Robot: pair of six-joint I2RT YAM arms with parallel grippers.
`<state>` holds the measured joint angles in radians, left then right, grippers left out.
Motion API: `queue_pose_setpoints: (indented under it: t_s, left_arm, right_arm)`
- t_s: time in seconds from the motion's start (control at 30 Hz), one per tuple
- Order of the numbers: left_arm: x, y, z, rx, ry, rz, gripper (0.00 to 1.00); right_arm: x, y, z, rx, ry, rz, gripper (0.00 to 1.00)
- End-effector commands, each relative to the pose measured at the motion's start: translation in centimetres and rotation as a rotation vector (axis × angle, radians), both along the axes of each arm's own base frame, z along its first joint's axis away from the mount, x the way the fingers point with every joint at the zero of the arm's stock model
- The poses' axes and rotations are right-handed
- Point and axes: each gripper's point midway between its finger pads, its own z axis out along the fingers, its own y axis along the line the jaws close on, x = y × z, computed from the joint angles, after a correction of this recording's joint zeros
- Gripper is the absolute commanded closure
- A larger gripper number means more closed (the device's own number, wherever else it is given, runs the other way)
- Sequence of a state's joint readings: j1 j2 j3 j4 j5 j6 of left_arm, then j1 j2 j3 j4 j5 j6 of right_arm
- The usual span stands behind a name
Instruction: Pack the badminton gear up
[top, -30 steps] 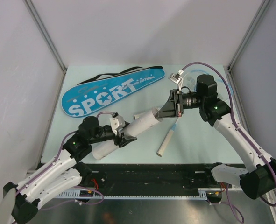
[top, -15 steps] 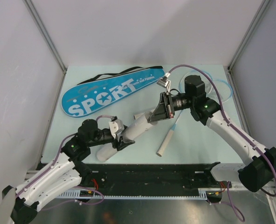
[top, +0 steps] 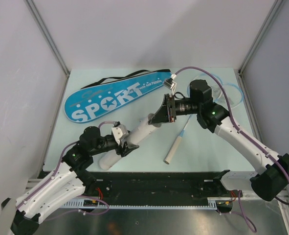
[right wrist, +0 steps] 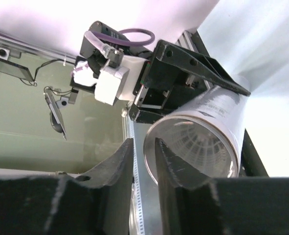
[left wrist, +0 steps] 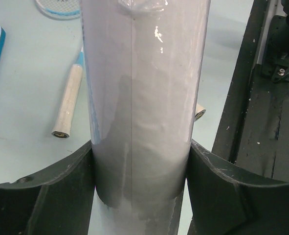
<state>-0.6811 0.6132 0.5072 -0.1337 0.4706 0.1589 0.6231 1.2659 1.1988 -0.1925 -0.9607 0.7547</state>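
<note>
My left gripper (top: pixel 122 146) is shut around the long white tube (top: pixel 139 134) near its middle and holds it slanted over the table; in the left wrist view the fingers (left wrist: pixel 80 176) clasp the tube (left wrist: pixel 139 73). My right gripper (top: pixel 156 119) is at the tube's upper end. Its jaws (right wrist: pixel 145 142) are almost together, with the edge of the tube's mouth (right wrist: pixel 217 105) in the narrow gap. A white shuttlecock (right wrist: pixel 198 147) sits inside the tube. A white racket handle (top: pixel 172 151) lies on the table. The blue "SPORT" cover (top: pixel 115 95) lies at the back left.
A light-blue racket head (top: pixel 233 95) lies at the back right, partly behind my right arm. A second handle end (left wrist: pixel 199 112) peeks out from behind the tube. The black rail (top: pixel 159 183) runs along the near edge. Grey walls close in both sides.
My right gripper has moved left up to the tube's upper end. My left gripper has drawn the tube a little down and to the left.
</note>
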Motion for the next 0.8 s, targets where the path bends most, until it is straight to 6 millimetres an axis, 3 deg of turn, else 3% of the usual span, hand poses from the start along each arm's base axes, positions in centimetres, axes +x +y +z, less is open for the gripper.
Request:
queue_pose_setpoints:
  t_s: [0.0, 0.1, 0.23, 0.27, 0.37, 0.47, 0.5, 0.57, 0.67, 0.77]
  left_arm:
    - [0.1, -1.3, 8.6, -0.201, -0.294, -0.058, 0.84]
    - [0.1, -1.2, 8.5, -0.201, -0.290, -0.052, 0.84]
    - [0.5, -1.2, 8.4, -0.196, -0.287, -0.038, 0.84]
    - [0.5, -1.2, 8.3, -0.194, -0.284, -0.036, 0.84]
    - [0.6, -1.3, 8.1, -0.189, -0.276, -0.040, 0.84]
    - [0.6, -1.5, 8.1, -0.187, -0.271, -0.046, 0.84]
    - [0.6, -1.5, 8.0, -0.185, -0.269, -0.044, 0.84]
    - [0.6, -1.4, 8.0, -0.185, -0.270, -0.041, 0.84]
    - [0.6, -1.5, 7.9, -0.183, -0.263, -0.046, 0.84]
    - [0.7, -1.6, 7.9, -0.182, -0.262, -0.047, 0.85]
  right_arm:
    - [-1.6, 1.9, -4.0, -0.067, 0.158, 0.046, 0.66]
    - [-0.8, 1.0, -2.8, -0.033, 0.112, 0.018, 0.61]
    - [0.7, -2.6, 2.6, 0.102, -0.046, -0.087, 0.54]
    - [1.9, -3.8, 3.3, 0.116, -0.071, -0.138, 0.53]
    - [2.8, -5.3, 4.8, 0.142, -0.145, -0.218, 0.52]
    - [3.4, -5.5, 4.9, 0.140, -0.182, -0.265, 0.56]
    - [3.5, -5.5, 4.9, 0.138, -0.191, -0.275, 0.58]
    - [3.8, -5.5, 4.9, 0.130, -0.224, -0.306, 0.78]
    - [3.5, -4.9, 5.2, 0.137, -0.257, -0.305, 0.93]
    - [2.9, -3.9, 5.1, 0.137, -0.279, -0.277, 1.00]
